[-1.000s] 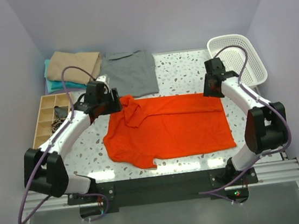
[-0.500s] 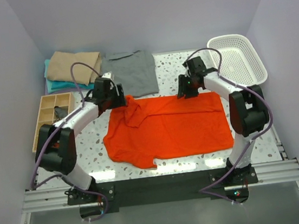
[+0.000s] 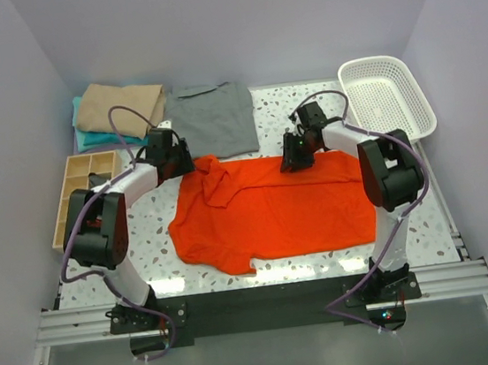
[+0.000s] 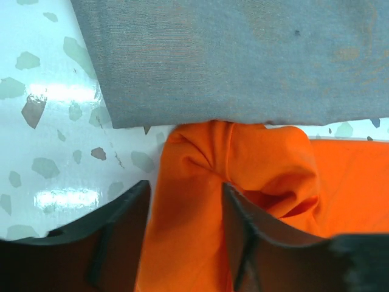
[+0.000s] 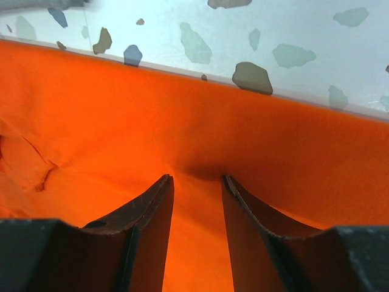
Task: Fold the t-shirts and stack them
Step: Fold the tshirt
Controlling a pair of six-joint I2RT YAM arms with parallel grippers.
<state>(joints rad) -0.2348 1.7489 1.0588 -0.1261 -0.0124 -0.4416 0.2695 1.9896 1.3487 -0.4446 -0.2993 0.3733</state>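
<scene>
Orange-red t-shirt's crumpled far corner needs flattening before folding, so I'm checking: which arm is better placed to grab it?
Left. The left gripper, open, straddles the bunched corner of the orange-red t-shirt beside the grey t-shirt; the right gripper sits farther along its flat far edge.

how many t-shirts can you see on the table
4: an orange-red t-shirt spread at centre, a grey t-shirt just behind it, a folded tan t-shirt on a teal t-shirt in the far left corner. The stack may hide more.

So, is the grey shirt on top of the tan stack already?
No, the grey shirt lies spread flat beside the folded tan shirt, not on it.
</scene>
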